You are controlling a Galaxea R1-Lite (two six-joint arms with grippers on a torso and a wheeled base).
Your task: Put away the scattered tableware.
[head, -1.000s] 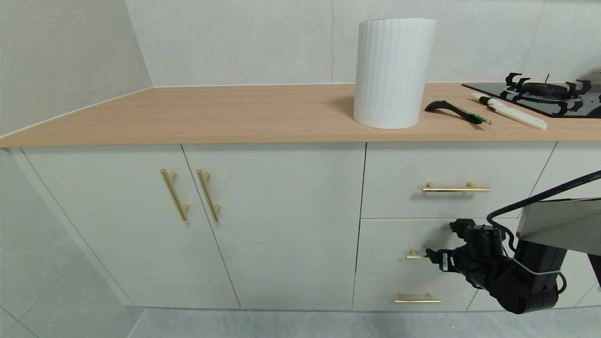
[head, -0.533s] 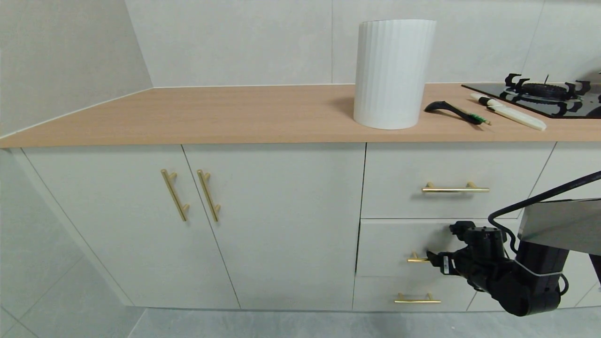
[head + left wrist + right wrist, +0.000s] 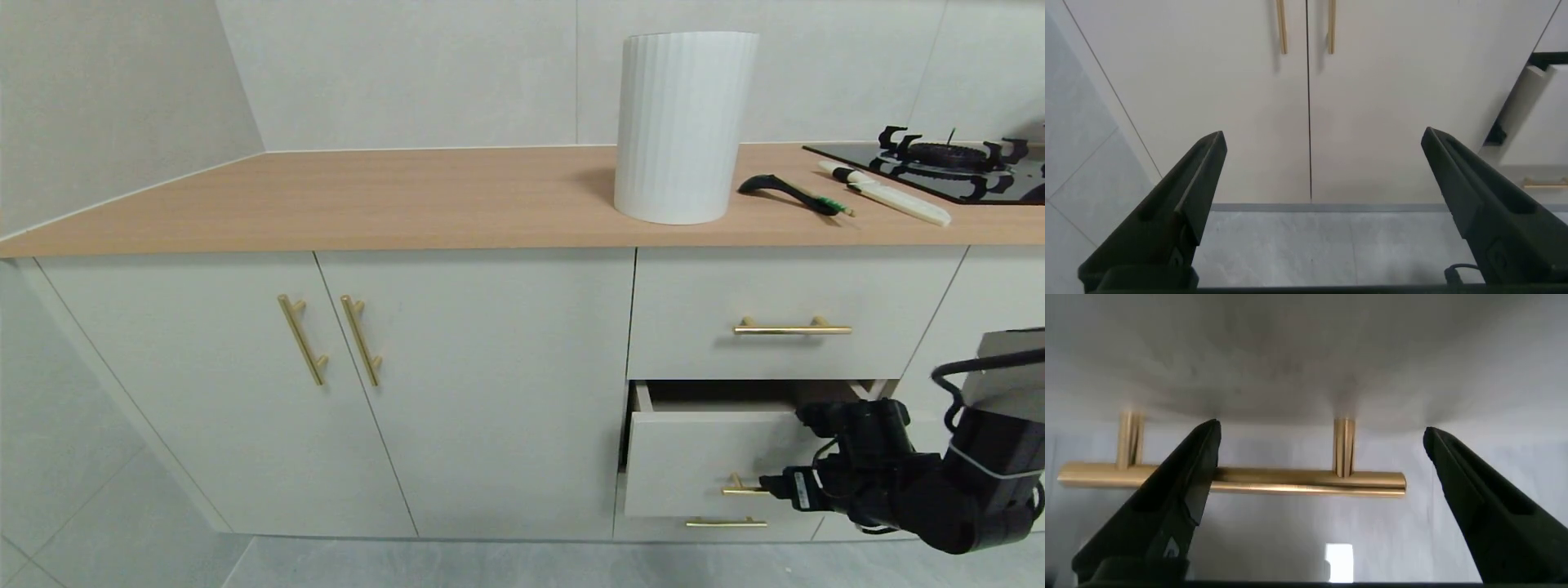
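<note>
Tableware (image 3: 784,189) lies on wooden countertop (image 3: 408,200) below tiled wall (image 3: 408,73).

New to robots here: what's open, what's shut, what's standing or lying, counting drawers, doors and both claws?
Middle drawer: partly open.
Top drawer: shut.
Bottom drawer: shut.
Cabinet doors: both shut.
Right gripper: open, one finger hooked on the middle drawer's handle.
Left gripper: open, empty.
White container: upright on the countertop.
Black spoon: lying on the countertop.
White knife: lying beside the spoon.
</note>
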